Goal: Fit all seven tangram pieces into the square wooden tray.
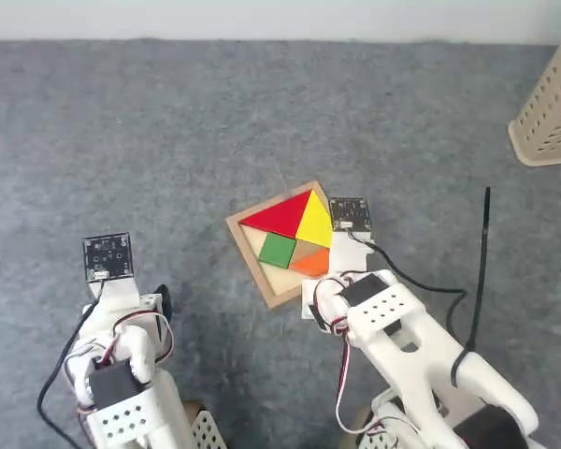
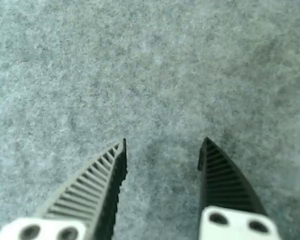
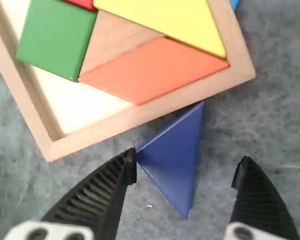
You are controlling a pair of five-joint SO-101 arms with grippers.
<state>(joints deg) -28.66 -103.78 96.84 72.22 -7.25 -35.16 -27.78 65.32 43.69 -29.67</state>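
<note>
Right wrist view: the tray [image 3: 90,131], at the middle of the table [image 1: 168,122], holds red triangle [image 1: 282,215], yellow triangle [image 3: 165,17], orange piece [image 3: 150,70], green square [image 3: 55,37] and plain wood triangle (two to go, I judge). Blue triangle [image 3: 175,160] lies outside, touching the rim, between the fingers of the wide-open, empty right gripper [image 3: 188,159]; left gripper [image 2: 165,141] gapes, empty.

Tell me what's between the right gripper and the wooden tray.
A blue triangle lies on the grey carpet there, one corner against the rim of the tray. The right wrist view shows it, with the right gripper open around it.
</note>
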